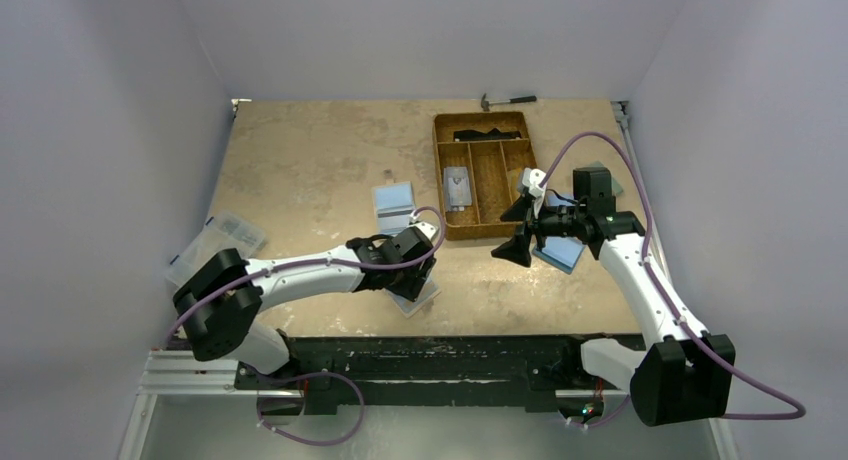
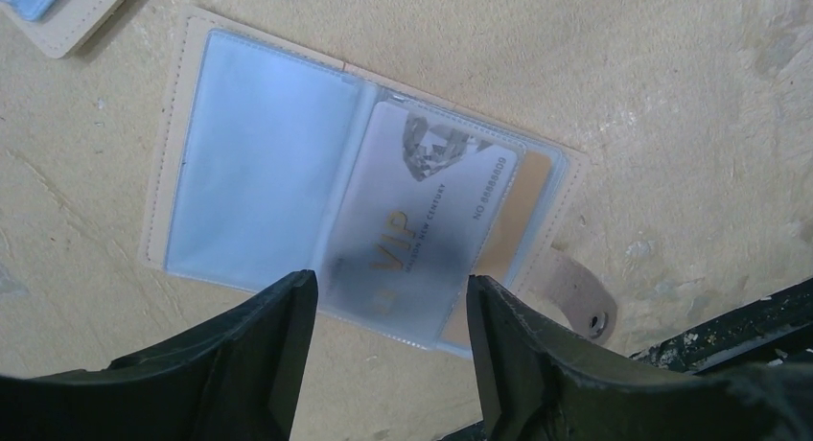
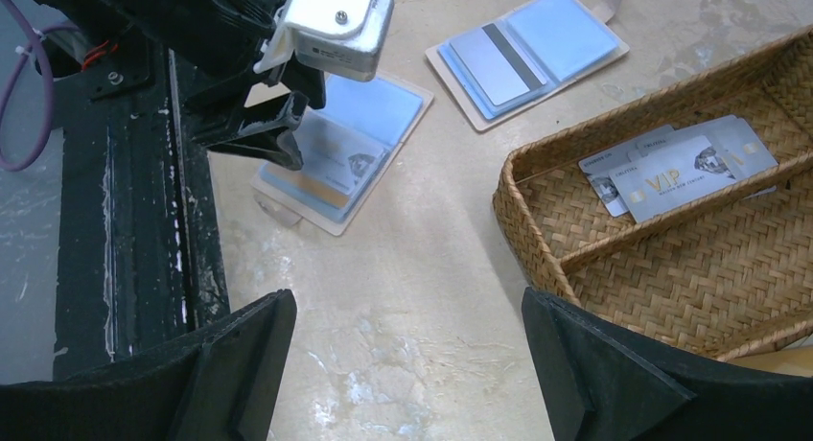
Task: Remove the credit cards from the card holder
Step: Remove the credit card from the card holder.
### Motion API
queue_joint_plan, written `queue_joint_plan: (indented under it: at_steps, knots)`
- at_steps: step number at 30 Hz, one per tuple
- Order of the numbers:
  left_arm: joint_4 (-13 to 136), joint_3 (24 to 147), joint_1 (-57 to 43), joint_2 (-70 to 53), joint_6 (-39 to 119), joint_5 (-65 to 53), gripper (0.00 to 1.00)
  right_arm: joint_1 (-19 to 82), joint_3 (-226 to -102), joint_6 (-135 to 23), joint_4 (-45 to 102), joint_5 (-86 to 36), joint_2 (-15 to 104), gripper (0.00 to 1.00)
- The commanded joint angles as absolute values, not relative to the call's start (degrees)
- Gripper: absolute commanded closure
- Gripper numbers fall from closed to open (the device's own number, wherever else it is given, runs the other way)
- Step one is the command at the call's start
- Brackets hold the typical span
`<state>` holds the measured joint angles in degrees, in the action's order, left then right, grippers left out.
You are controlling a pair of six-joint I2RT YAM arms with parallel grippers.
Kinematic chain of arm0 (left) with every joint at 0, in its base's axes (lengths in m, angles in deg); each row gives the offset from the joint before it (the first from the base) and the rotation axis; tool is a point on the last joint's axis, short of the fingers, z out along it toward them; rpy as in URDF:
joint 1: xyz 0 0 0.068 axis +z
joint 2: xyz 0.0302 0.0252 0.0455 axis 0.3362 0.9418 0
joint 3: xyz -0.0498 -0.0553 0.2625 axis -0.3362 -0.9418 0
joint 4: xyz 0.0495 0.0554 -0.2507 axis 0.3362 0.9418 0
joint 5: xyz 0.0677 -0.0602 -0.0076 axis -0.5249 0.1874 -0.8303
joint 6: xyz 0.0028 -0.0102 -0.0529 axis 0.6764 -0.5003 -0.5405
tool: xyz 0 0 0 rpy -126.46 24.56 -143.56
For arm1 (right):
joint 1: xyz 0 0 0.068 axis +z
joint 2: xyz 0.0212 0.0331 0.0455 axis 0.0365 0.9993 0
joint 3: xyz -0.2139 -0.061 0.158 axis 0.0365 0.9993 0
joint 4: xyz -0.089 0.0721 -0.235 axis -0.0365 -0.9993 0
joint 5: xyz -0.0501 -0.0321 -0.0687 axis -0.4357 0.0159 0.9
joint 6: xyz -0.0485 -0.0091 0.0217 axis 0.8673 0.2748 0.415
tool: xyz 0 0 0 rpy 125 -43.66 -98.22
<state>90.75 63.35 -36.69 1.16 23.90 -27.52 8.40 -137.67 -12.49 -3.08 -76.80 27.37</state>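
L gripper [image 2: 388, 307] over 1 open card holder [image 2: 259, 163], 2nd holder [image 2: 58, 19] nearby.

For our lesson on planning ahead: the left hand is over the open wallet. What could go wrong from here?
The card sits under a clear sleeve, so the left hand may pinch sleeve and card together and lift the whole wallet.
The wallet lies loose near the table's front rail; a nudge could push it over the edge.
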Motion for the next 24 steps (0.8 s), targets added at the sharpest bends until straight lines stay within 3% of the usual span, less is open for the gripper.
queue_joint_plan:
  at_steps: [1,16,24]
  knots:
    - [89.2,66.0,-37.2,2.7,25.3,-26.6,0.37,8.2,-137.6,-12.9,-2.1,-76.5,27.2,0.01]
    - [91.3,66.1,-37.7,7.9,25.5,-29.8,0.37,8.1,-137.6,-12.9,-2.2,-76.5,26.9,0.01]
    - [92.0,65.5,-37.7,7.1,24.1,-33.3,0.67,8.2,-137.6,-12.8,-2.4,-76.6,26.8,0.01]
